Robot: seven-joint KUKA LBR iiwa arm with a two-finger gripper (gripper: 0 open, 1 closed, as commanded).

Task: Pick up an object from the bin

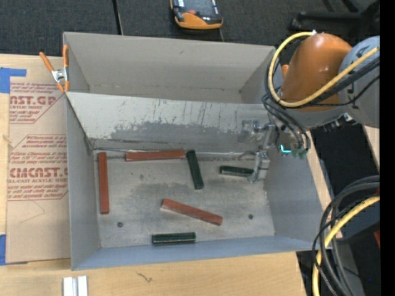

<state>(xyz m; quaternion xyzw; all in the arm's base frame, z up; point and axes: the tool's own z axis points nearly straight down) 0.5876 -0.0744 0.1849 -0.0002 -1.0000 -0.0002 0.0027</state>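
Note:
My gripper [260, 167] hangs low at the right side of the bin, close to the right wall. Just left of it a short dark green stick [234, 171] lies flat on the floor, its right end reaching the gripper's tip. Whether the gripper grips that end is hidden. A second dark green stick [195, 169] lies nearly upright in the picture, further left. A red-brown stick [191, 211] lies slanted in the middle of the floor, in front of both.
Another red-brown stick [154, 155] lies along the back wall's foot, and one more [103, 182] runs along the left wall. A dark green stick [174, 238] rests by the front wall. The arm with its orange cover and yellow cables overhangs the right rim.

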